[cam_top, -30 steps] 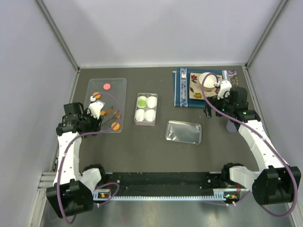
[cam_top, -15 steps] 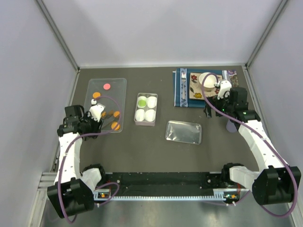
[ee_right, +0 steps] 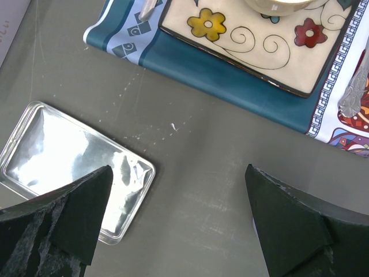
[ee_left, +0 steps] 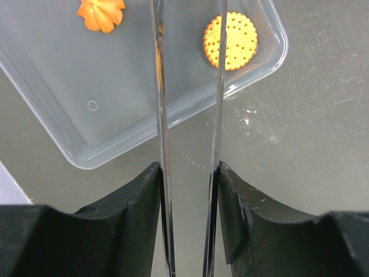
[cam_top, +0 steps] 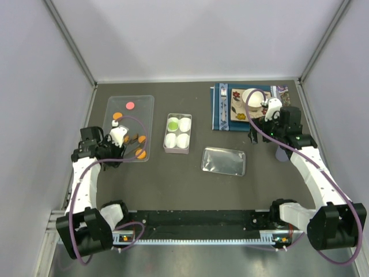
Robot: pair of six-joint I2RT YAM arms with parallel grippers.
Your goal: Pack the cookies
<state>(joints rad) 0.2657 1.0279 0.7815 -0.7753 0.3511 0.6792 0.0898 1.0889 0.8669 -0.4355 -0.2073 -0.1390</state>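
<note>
A clear tray (cam_top: pixel 128 99) at the left holds a pink cookie (cam_top: pixel 130 105) and several orange cookies (cam_top: pixel 140 153). In the left wrist view I see an orange flower-shaped cookie (ee_left: pixel 101 14) and a round dotted one (ee_left: pixel 230 41) in the tray (ee_left: pixel 86 157). My left gripper (cam_top: pixel 122 143) (ee_left: pixel 187 170) is shut on metal tongs (ee_left: pixel 163 115), whose blades reach over the tray's near corner. An orange sliver shows beside the left blade. The four-cup box (cam_top: pixel 177 133) has a green cookie (cam_top: pixel 172 123) in one cup. My right gripper (cam_top: pixel 260 134) (ee_right: pixel 177 173) hangs open over bare table, holding nothing.
A shiny metal lid (cam_top: pixel 223 161) (ee_right: pixel 69 167) lies right of the box. At the back right is a blue placemat (cam_top: pixel 220 109) (ee_right: pixel 230 86) with a flowered plate (ee_right: pixel 259 46) and a cup (cam_top: pixel 252 95). Grey walls enclose the table.
My left arm has shifted slightly, its gripper drawing a little toward the near side of the tray. The right arm has not moved.
</note>
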